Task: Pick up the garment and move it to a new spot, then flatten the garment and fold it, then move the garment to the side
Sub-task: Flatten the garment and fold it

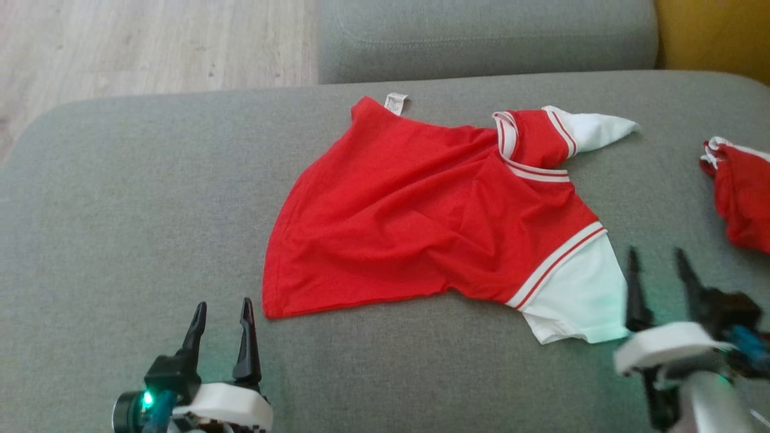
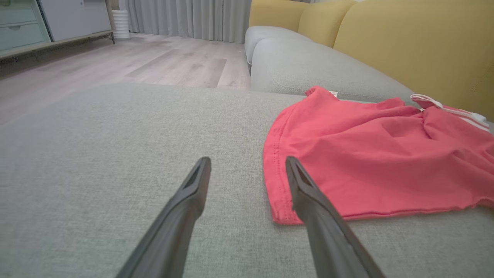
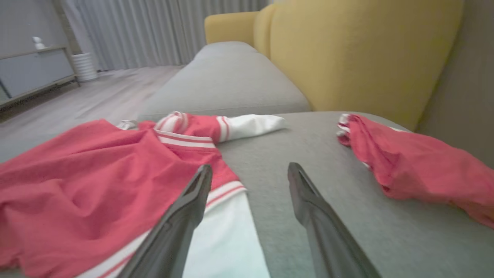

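Note:
A red T-shirt (image 1: 433, 216) with white sleeves and striped trim lies spread but wrinkled on the grey sofa cushion (image 1: 132, 210). Its hem corner is at the lower left, and a white label shows at its far corner. My left gripper (image 1: 222, 308) is open, just left of that hem corner, fingers apart and empty; the left wrist view has the shirt (image 2: 378, 154) to the right of the left gripper (image 2: 247, 162). My right gripper (image 1: 657, 255) is open beside the near white sleeve. In the right wrist view the right gripper (image 3: 250, 169) hangs over the sleeve's edge of the shirt (image 3: 96, 173).
A second red garment (image 1: 743, 192) lies bunched at the cushion's right edge, also seen as a red heap (image 3: 417, 170) in the right wrist view. A further grey cushion (image 1: 481, 36) and yellow backrest (image 3: 359, 54) lie beyond. Wooden floor (image 1: 150, 42) is at the far left.

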Tool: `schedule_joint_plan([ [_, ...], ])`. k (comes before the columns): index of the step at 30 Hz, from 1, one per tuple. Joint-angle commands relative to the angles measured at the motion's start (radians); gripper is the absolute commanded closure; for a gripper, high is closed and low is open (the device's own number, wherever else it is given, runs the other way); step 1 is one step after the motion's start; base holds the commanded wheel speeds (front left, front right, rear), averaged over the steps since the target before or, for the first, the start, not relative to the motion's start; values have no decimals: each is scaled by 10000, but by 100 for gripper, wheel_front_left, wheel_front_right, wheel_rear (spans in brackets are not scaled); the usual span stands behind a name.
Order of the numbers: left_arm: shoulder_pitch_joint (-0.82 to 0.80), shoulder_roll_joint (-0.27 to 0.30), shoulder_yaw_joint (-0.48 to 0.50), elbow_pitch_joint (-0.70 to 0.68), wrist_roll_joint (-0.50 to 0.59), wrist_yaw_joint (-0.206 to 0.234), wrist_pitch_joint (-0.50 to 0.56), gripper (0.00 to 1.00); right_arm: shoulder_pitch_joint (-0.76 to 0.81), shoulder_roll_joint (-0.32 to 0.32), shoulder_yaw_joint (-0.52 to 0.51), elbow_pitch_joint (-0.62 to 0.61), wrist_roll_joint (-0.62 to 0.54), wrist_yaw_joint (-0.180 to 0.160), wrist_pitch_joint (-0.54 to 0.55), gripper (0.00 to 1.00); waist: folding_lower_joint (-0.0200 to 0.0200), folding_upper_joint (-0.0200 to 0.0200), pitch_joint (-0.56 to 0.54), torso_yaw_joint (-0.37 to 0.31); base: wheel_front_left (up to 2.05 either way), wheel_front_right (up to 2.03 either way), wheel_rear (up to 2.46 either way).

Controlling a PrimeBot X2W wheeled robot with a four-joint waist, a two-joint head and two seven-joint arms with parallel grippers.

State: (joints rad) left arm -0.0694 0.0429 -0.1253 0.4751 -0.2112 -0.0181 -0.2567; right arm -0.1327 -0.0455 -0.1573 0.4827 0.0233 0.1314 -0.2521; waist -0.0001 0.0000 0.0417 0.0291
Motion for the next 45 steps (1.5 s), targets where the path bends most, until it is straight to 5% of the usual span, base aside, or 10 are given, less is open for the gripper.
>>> schedule_joint_plan([
  [1,-155,74,412,-380,190,42,-51,0,-448,-47,508,-304,-52,-7,-97,0,1,0,-84,65,0,0,0],
  [9,101,74,374,-425,799,-22,-51,0,-586,-47,2044,386,262,-7,-97,0,1,0,-387,320,0,0,0],
  [23,251,74,136,-326,681,-246,-51,0,-480,-47,2521,790,401,-7,-97,0,1,0,-404,280,0,0,0],
  [31,-550,74,-368,320,126,-505,-51,0,-806,-47,2403,727,234,-7,-97,0,1,0,549,-334,0,0,0],
  [45,-1745,74,-226,2391,-445,-109,-51,0,-1027,-47,1397,629,-343,-7,-97,0,1,0,1734,-916,0,0,0],
])
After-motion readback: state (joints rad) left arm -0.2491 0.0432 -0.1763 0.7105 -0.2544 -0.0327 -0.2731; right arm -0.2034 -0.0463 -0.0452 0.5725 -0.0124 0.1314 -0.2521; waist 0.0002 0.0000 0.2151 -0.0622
